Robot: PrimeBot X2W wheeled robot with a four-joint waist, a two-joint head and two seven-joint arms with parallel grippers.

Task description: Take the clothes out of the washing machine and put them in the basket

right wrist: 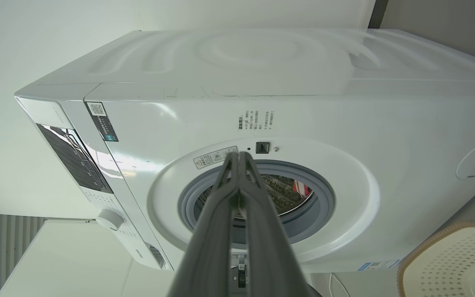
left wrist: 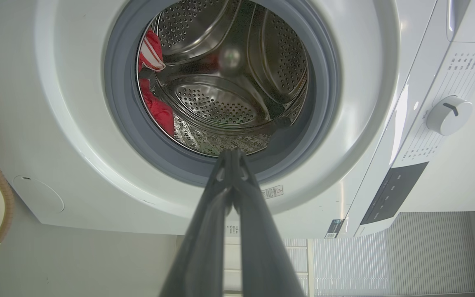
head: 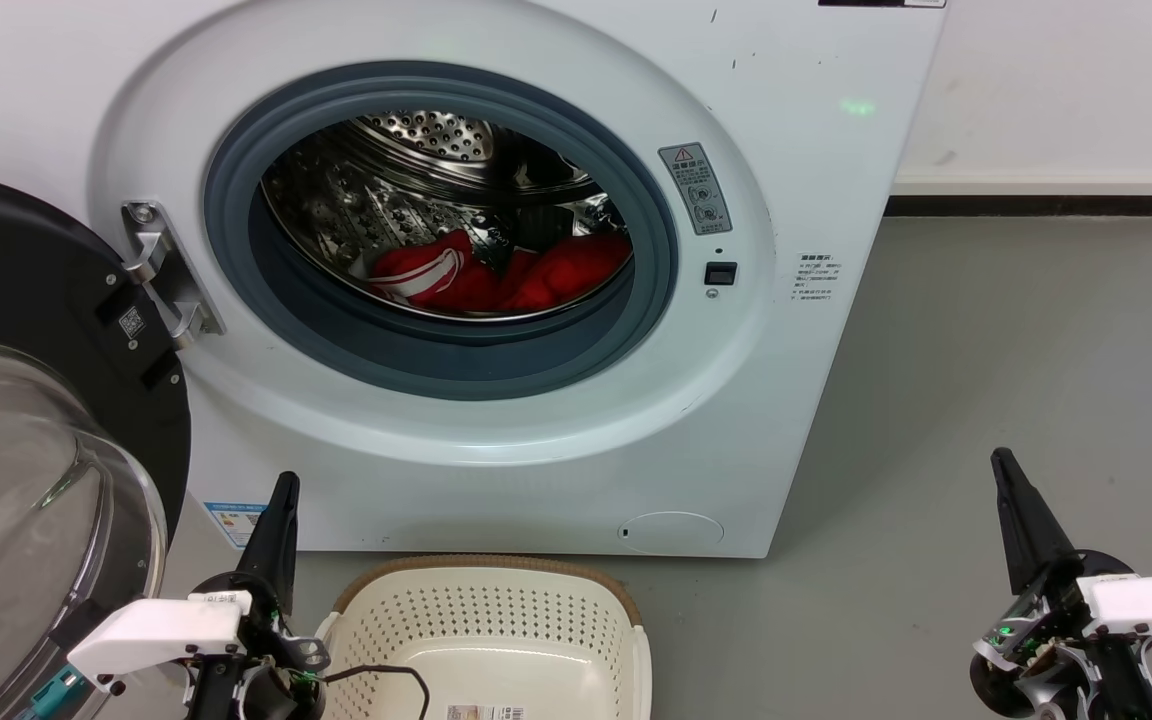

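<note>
1 washing machine [head: 816, 150] on grey floor [head: 1036, 380], white wall [head: 1066, 90] behind.

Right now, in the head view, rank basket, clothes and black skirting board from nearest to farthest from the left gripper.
1. basket, just right of the left gripper.
2. clothes, inside the washing machine.
3. black skirting board, far upper right.

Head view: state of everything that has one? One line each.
washer door, swung fully open to the left
clothes, bundled at the bottom of the drum, not yet taken out
basket, upright on the floor in front of the washer, no clothes in it
left hand, shut, holding nothing
right hand, shut, holding nothing
</note>
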